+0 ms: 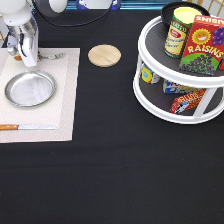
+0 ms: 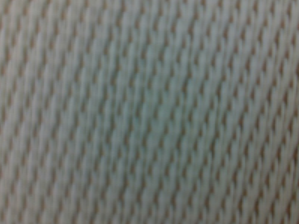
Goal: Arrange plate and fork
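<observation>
The silver plate lies on the beige placemat at the exterior view's left. The fork lies on the placemat just above the plate. Its silver tines point to the exterior view's right, and a bit of its brown handle shows on the gripper's other side. My gripper is low over the middle of the fork, at or just above it, and hides that part. The wrist view shows only the placemat's weave from very close.
A wooden-handled knife lies on the placemat below the plate. A tan wooden disc sits on the black cloth right of the placemat. A white two-tier turntable with cans and a raisin box stands at the right.
</observation>
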Motion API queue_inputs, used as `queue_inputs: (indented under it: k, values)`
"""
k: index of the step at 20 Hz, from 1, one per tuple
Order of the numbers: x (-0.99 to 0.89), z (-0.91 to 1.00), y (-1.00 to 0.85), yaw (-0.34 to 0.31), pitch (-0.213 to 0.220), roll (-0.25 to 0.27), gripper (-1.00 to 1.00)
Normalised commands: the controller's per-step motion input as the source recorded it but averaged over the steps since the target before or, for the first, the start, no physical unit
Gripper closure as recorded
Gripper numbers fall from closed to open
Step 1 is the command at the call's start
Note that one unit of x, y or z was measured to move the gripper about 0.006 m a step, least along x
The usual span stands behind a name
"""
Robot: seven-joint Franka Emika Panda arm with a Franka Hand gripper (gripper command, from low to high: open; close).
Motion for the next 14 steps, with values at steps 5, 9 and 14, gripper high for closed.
queue_inputs:
  k: [5, 9, 14]
  values:
    - [-0.12, -0.02, -0.01, -0.086, 0.020, 0.013, -1.00]
    - [0.00, 0.21, 0.00, -0.001, 0.040, 0.000, -1.00]
    - [-0.01, 0.47, 0.04, 0.000, 0.012, 0.000, -1.00]
